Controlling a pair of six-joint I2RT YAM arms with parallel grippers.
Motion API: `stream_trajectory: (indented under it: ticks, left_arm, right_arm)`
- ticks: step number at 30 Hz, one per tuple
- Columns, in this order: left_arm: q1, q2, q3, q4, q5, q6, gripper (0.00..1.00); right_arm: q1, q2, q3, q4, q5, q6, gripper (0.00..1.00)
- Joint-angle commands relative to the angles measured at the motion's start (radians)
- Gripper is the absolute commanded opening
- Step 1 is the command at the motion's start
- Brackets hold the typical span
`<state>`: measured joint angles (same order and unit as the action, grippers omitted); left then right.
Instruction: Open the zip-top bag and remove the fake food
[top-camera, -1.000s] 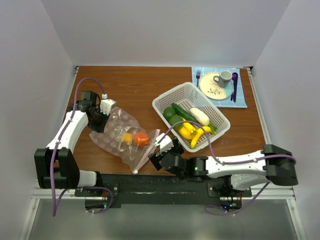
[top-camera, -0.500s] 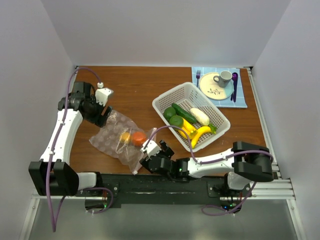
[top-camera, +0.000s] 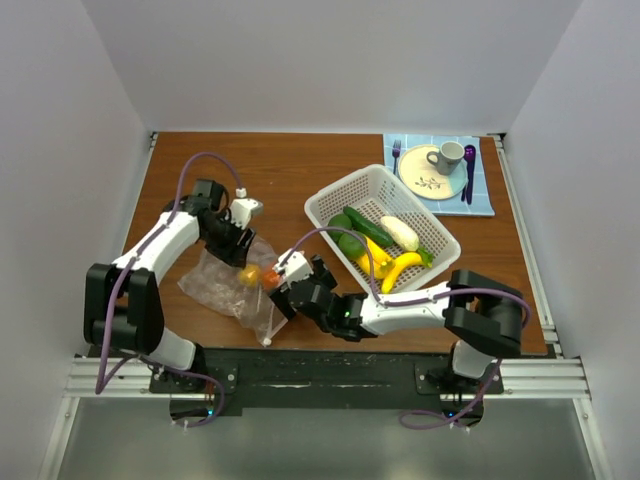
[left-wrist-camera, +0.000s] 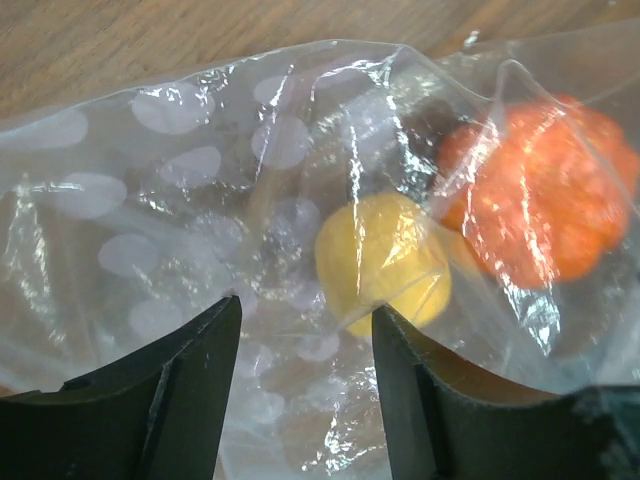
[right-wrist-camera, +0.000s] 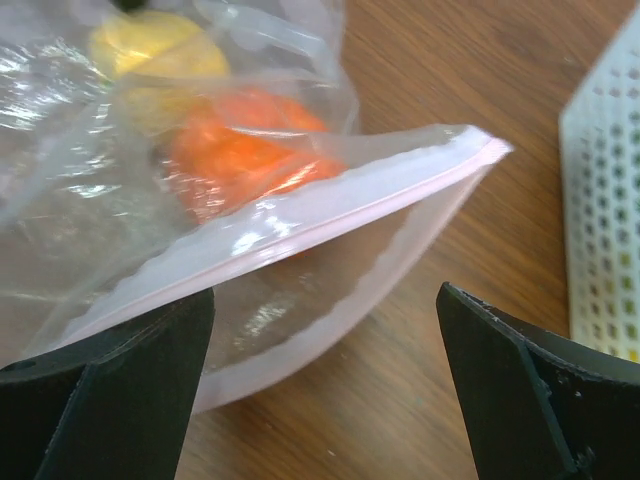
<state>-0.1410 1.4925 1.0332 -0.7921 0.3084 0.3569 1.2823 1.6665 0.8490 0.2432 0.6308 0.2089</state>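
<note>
Now frames the mouth of the zip-top bag (top-camera: 215, 288), left of the basket (top-camera: 345, 186), with right gripper (right-wrist-camera: 322, 300) spread wide, seemingly to pinch it. Steadies the end holding fake food (left-wrist-camera: 385, 262) with left gripper (left-wrist-camera: 305, 312), part open.

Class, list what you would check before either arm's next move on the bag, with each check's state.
1. The left end effector is part open: ok.
2. The right end effector is open, straddling the zip strip: ok.
3. The zip-top bag mouth is parted: ok, seen from the right wrist.
4. Bag emptied: not ok, yellow piece and orange piece inside.
5. Bag pinned by the left end effector: cannot tell.
</note>
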Motion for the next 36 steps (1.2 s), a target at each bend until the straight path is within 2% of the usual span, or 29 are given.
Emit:
stream_trajectory:
  ticks: [1, 6, 11, 19, 23, 36]
  left_arm:
    - [-0.011, 0.031, -0.009, 0.123, -0.038, -0.029, 0.58]
    - [-0.041, 0.061, -0.025, 0.168, -0.049, -0.052, 0.56]
    - [-0.118, 0.092, -0.045, 0.185, -0.098, -0.056, 0.54]
    - [-0.160, 0.107, -0.071, 0.163, -0.144, 0.027, 0.51]
    - [-0.160, 0.092, -0.091, 0.149, -0.140, 0.056, 0.50]
    - [-0.209, 0.114, -0.038, 0.117, -0.062, 0.067, 0.48]
  right_arm:
    - [0.003, 0.045, 0.085, 0.051, -0.069, -0.034, 0.99]
    - [0.002, 0.102, 0.142, 0.047, -0.080, -0.045, 0.99]
    - [-0.015, 0.159, 0.180, 0.042, -0.049, -0.052, 0.99]
    - [-0.051, 0.188, 0.226, 0.030, 0.000, -0.121, 0.99]
    - [-0.054, 0.228, 0.246, 0.008, 0.038, -0.140, 0.99]
    - [-0.055, 0.337, 0.282, 0.022, -0.032, -0.163, 0.99]
